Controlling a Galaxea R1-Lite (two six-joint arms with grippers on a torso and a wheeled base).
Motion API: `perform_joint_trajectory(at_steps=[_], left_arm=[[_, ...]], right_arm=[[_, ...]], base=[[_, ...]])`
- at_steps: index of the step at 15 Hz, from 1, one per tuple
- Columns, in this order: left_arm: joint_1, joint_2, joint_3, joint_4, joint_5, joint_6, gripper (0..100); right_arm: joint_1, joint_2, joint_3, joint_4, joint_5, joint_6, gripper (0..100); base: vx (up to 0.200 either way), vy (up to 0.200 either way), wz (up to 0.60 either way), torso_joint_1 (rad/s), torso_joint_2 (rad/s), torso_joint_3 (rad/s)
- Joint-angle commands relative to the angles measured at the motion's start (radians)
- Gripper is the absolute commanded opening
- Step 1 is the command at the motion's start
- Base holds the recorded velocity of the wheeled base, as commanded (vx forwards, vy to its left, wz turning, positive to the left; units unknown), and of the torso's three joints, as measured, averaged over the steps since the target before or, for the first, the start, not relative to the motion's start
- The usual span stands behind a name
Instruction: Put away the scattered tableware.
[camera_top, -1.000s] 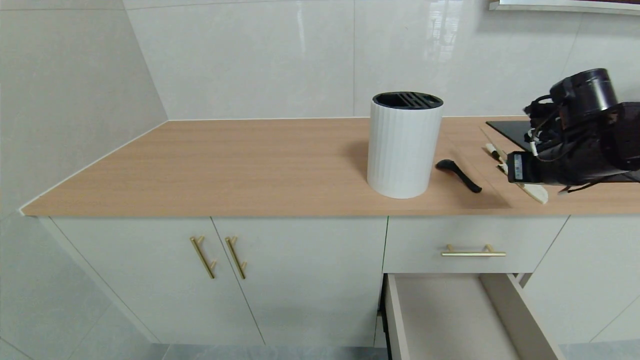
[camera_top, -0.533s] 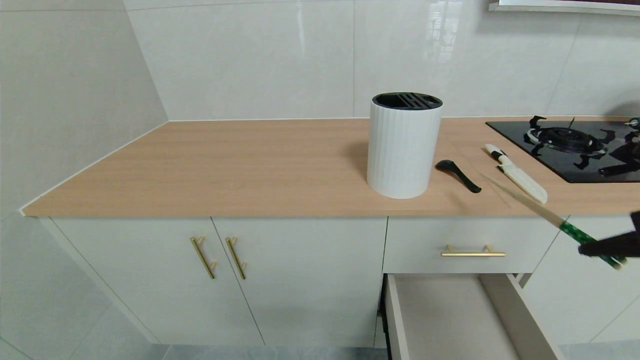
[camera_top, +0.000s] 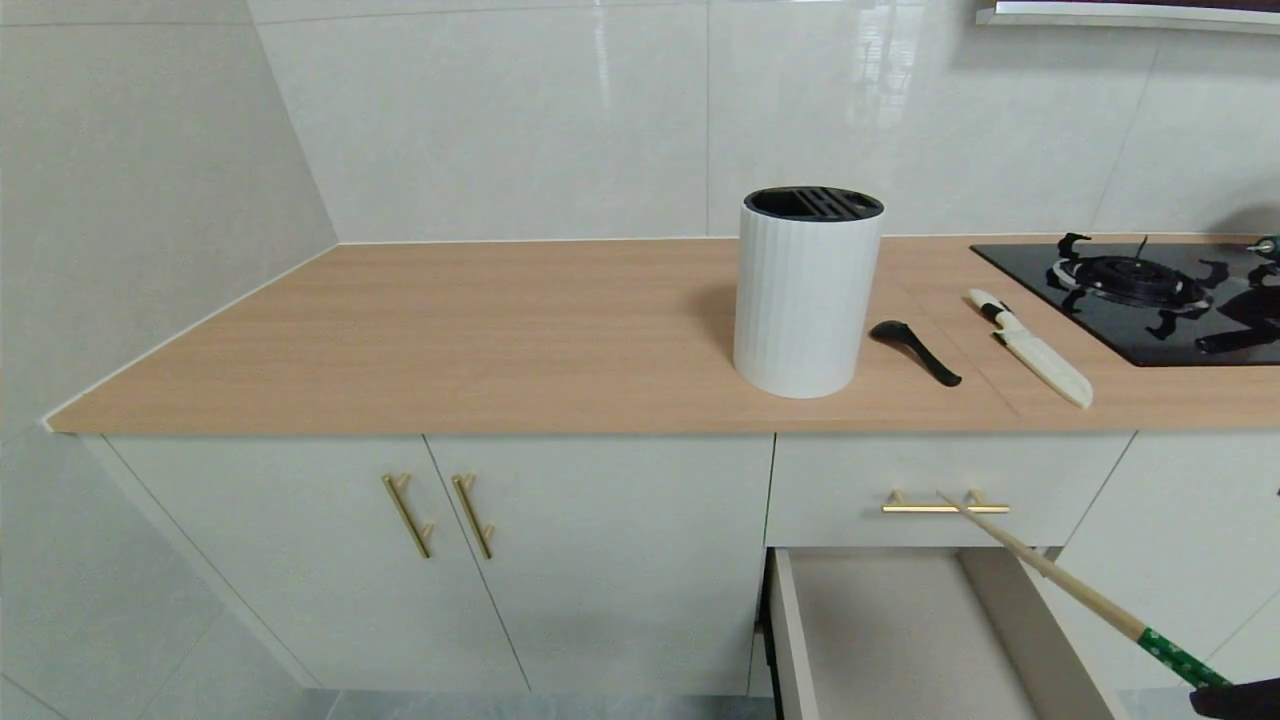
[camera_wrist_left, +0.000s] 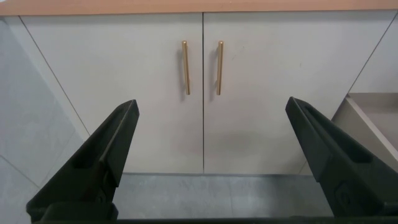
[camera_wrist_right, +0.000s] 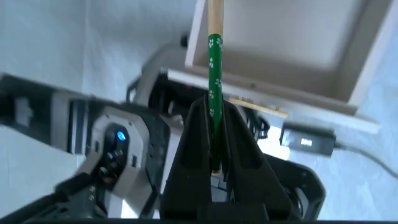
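Your left hand (camera_wrist_left: 210, 107) hangs low in front of the double cabinet doors (camera_wrist_left: 202, 93), with its two fingers wide apart and nothing between them. It is far from the work, so this move does not belong to it.

On the desk (camera_top: 480, 330) the white cutlery holder (camera_top: 808, 300) stands upright. Just to the right of it lies the black spoon (camera_top: 915, 350), and farther right the knife (camera_top: 1030, 345), beside the stove (camera_top: 1140, 290). These two are not yet put away.

Below the desk edge, under the holder and the spoon, the lower drawer (camera_top: 783, 630) is pulled out and open to you. The chopsticks (camera_top: 1060, 580) cross above its right wall. Their long axis runs on a slant: the bare tip is up and to the left, in front of the gold handle (camera_top: 945, 507) of the shut upper drawer, and the green end goes down and to the right into your right hand (camera_top: 1235, 698). In the right wrist view this hand (camera_wrist_right: 214, 109) is closed tight on the green end, and the stick points away from it to the inside of the drawer.

So the drawer lies to the left of your right hand, toward the tip. I think you must bring the hand to the left and flatten the slant, so that the whole length passes inside the walls before you let go.
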Motion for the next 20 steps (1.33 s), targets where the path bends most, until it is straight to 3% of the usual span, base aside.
perform_joint_trajectory(at_steps=[1, 9, 13, 17, 20], left_arm=[[0.000, 0.000, 0.000, 0.000, 0.000, 0.000, 100], [0.000, 0.000, 0.000, 0.000, 0.000, 0.000, 100], [0.000, 0.000, 0.000, 0.000, 0.000, 0.000, 100], [0.000, 0.000, 0.000, 0.000, 0.000, 0.000, 100], [0.000, 0.002, 0.000, 0.000, 0.000, 0.000, 100]], right_arm=[[0.009, 0.105, 0.063, -0.040, 0.000, 0.001, 0], [0.010, 0.301, 0.073, -0.110, 0.000, 0.001, 0], [0.010, 0.385, 0.067, -0.209, 0.000, 0.002, 0], [0.012, 0.560, 0.052, -0.399, -0.001, 0.005, 0], [0.015, 0.631, 0.009, -0.429, -0.004, 0.007, 0]], base=[[0.000, 0.000, 0.00, 0.000, 0.00, 0.000], [0.000, 0.000, 0.00, -0.160, 0.38, 0.213], [0.000, 0.000, 0.00, -0.184, 0.47, 0.278], [0.000, 0.000, 0.00, -0.160, 0.45, 0.290], [0.000, 0.000, 0.00, -0.085, 0.29, 0.185]])
